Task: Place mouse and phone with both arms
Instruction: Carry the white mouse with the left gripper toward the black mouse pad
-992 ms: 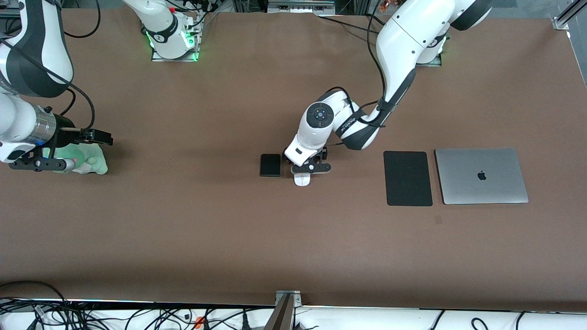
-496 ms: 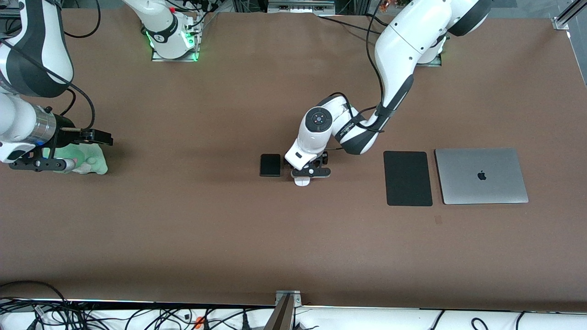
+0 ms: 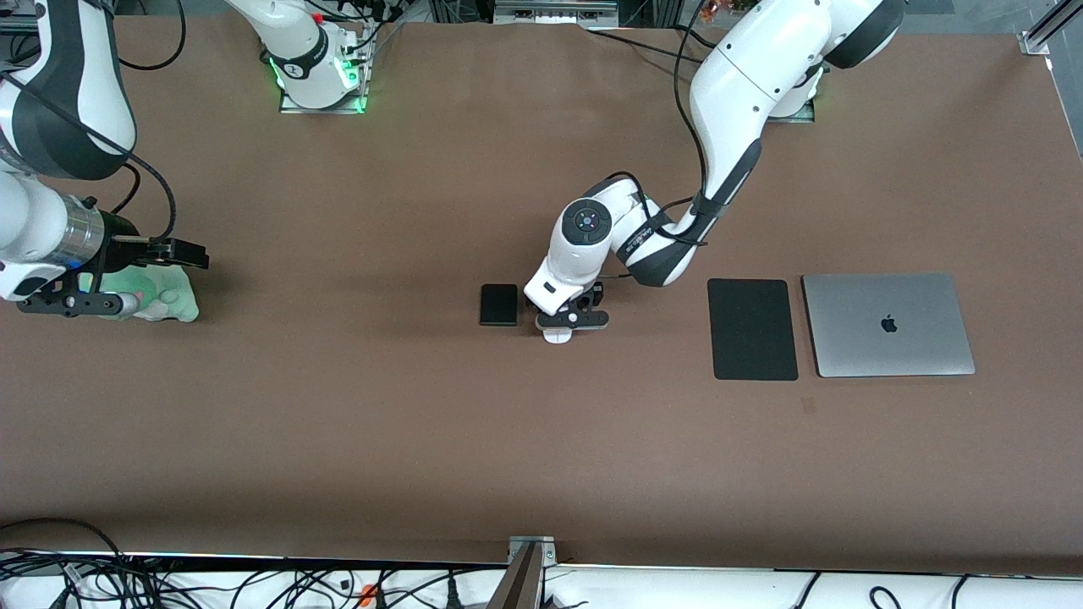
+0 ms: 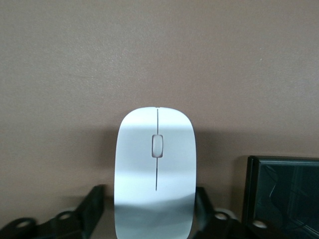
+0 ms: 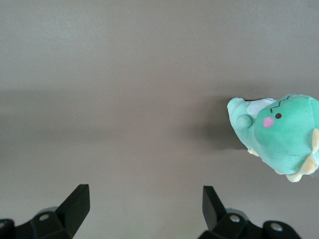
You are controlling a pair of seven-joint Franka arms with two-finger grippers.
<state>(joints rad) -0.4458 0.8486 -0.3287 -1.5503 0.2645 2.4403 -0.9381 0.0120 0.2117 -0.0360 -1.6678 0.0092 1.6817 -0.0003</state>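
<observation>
You've got the brown table [image 3: 423, 474] filling the frame. The L arm [image 3: 736, 85] drops from the top edge, elbow folded and wrist tipped down at mid-frame. The R arm [image 3: 51, 228] waits at the frame's side edge. Its right gripper [image 3: 190, 254] is spread wide and empty, by a green plush toy [image 3: 173, 303]. A closed silver laptop [image 3: 888, 326] and a flat black mouse pad [image 3: 752, 329] sit side by side toward the L arm's end. The small black glossy phone [image 3: 498, 304] lies mid-frame, just beside the small white oval plastic mouse [image 3: 557, 336]. The left gripper [image 3: 565, 322] is low astride the mouse; it's not clamped yet.
</observation>
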